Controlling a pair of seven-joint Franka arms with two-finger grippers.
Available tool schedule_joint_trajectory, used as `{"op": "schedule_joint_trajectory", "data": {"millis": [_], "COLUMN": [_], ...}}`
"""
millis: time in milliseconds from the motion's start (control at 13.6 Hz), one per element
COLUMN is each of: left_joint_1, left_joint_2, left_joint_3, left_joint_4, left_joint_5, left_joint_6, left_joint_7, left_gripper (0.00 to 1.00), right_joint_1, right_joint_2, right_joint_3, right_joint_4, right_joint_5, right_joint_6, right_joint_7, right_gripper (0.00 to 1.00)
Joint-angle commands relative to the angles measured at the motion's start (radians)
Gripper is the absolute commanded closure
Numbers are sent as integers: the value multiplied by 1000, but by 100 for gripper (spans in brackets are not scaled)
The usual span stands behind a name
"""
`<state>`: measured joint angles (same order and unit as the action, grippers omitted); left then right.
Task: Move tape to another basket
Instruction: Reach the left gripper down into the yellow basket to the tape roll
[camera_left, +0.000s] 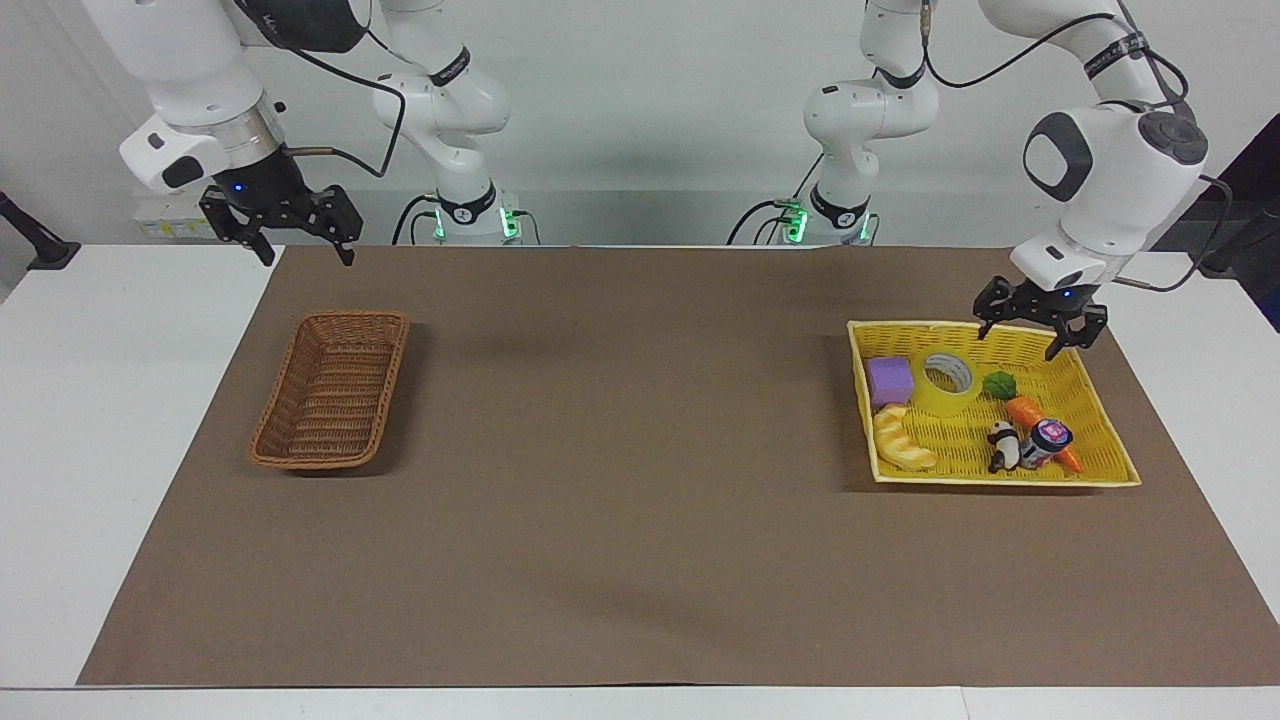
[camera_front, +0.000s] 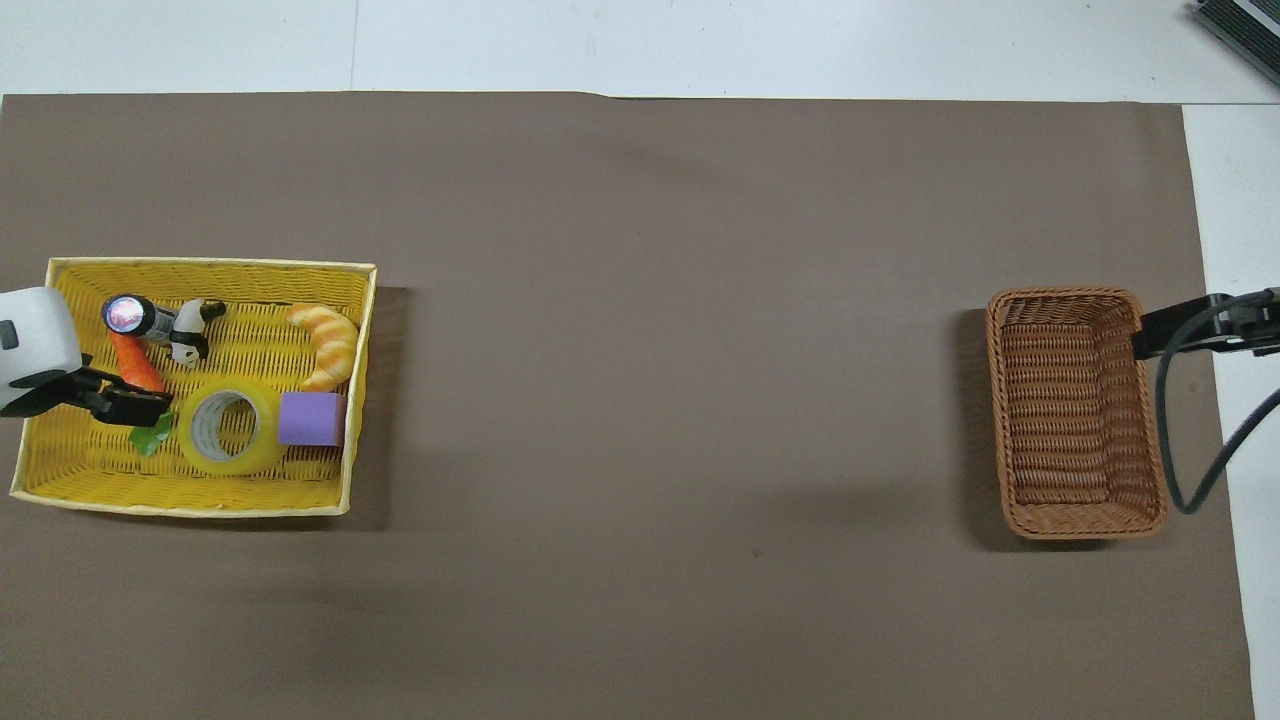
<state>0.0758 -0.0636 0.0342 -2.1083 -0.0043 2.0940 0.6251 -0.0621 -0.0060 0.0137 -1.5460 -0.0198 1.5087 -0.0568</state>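
Facing camera: stood high, looked at the robots over the table (camera_left: 60, 400), both arm bases at the top.
Overhead camera: sat high above the robots' end, looked forward and steeply down, closer in on the brown mat (camera_front: 650, 300).
Orientation: the views were half a turn apart.
Shared ground: both held the mat, the yellow basket (camera_left: 1105, 440) (camera_front: 200, 272) under the left gripper (camera_left: 1029, 335) (camera_front: 125, 405), and the wicker basket (camera_left: 330, 462) (camera_front: 1085, 527) near the right gripper (camera_left: 300, 255).
Facing only: the arms' upper links and wall.
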Motion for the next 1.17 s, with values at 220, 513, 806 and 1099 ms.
{"op": "schedule_joint_trajectory", "data": {"millis": [220,513,806,1099], "left_joint_1": [51,39,39,24], "left_joint_2": [134,151,163,151], "left_joint_3": [-10,-11,-11,-11], "left_joint_4": [-25,-94,-104,-124], "left_joint_5": [4,-48,-88,-88], "left_joint_6": [162,233,233,221], "left_joint_7": [143,195,298,300], "left_gripper": [0,7,26,56], "right_joint_1": [-2,1,2,-8], "right_joint_2": [-14,-14,-14,-17], "right_joint_3": [11,15,20,18], "right_joint_4": [-9,-9,-9,-17], "right_joint_5": [0,0,15,109], "right_joint_6": [4,5,7,4], "right_joint_7": [-14,-15,-8,-11], "right_gripper": [0,0,0,0]}}
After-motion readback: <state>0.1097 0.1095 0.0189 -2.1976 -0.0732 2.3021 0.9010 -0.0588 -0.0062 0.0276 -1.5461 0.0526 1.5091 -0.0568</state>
